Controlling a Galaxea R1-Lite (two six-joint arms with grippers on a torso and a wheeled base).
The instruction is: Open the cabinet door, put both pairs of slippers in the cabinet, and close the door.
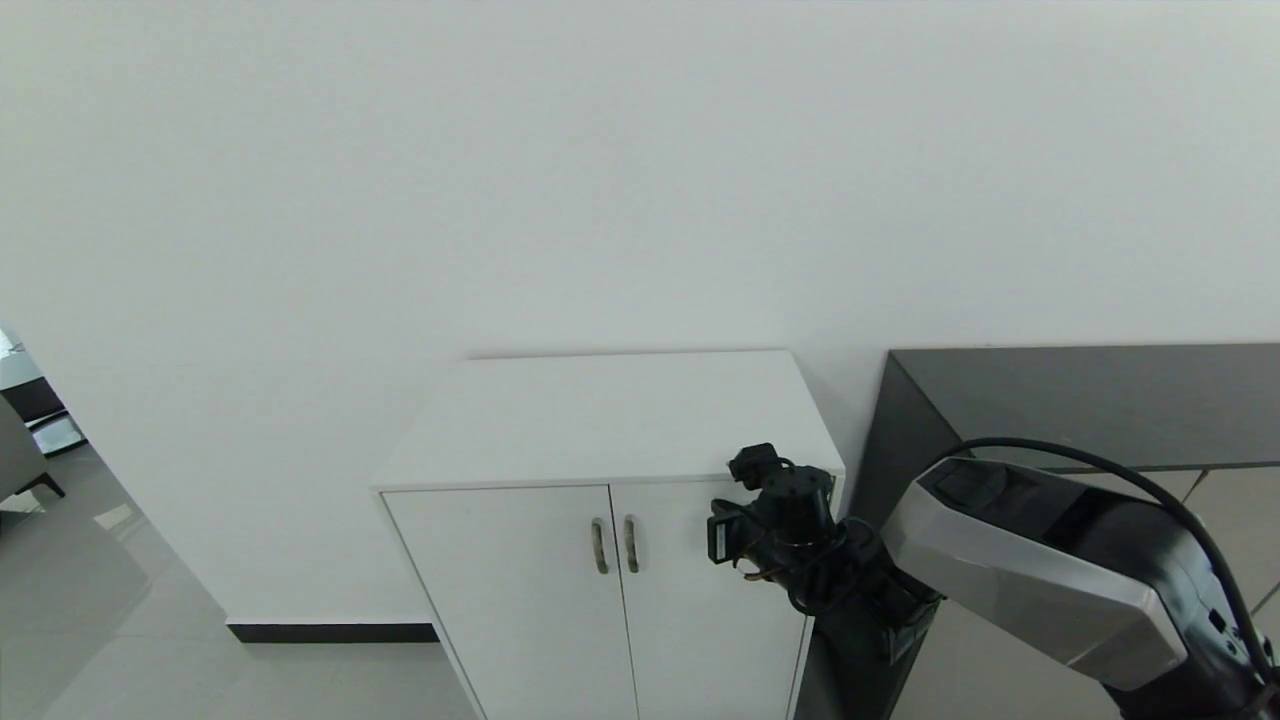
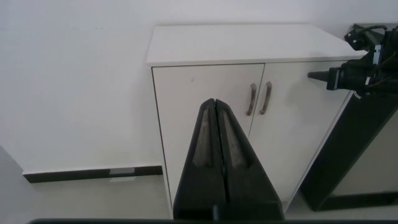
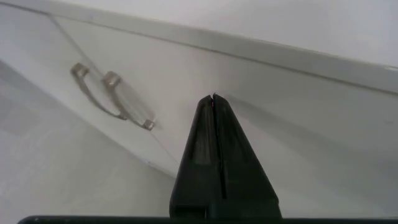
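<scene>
The left gripper [image 2: 215,107], fingers pressed together on nothing, hangs before the left door [image 1: 500,590] of the white cabinet [image 1: 600,420]. Both doors are shut, and the handles [image 1: 599,546] meet at the centre. The right gripper [image 3: 213,102], likewise closed and empty, points at the right door [image 1: 690,620], near the handles. A dark sideboard [image 1: 1080,400] stands alongside.

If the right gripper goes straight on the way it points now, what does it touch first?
The right gripper would probably meet the flat panel of the right cabinet door, beside its handle, not on it; depth is unclear.
</scene>
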